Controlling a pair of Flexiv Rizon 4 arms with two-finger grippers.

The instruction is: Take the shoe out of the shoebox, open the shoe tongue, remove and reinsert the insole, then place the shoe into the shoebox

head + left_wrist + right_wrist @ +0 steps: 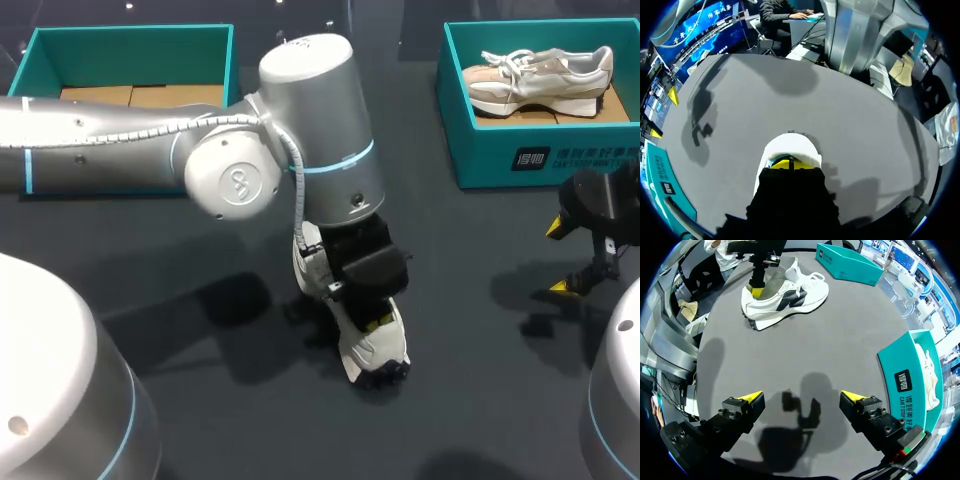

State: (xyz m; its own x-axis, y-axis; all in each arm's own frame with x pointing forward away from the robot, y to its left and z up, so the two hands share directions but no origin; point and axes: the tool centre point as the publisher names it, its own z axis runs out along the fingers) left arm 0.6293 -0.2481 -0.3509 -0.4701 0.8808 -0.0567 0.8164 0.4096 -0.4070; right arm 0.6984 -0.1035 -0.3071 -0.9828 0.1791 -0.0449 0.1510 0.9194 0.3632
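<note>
The shoe [385, 350] lies mid-counter, its long axis slanting from my side toward the left box [130, 30]. The left gripper [788, 163] is sunk in its opening; whether it grips, I cannot tell. The right gripper [802, 397], jaws wide, hovers well apart.

Head: fixed high behind, looking down on the table [480, 330]. Left wrist: hard up against the shoe [790, 147], looking down past it to the table. Right wrist: low, well back, facing the same shoe across the table; box [905, 385] beside, shared with head.
</note>
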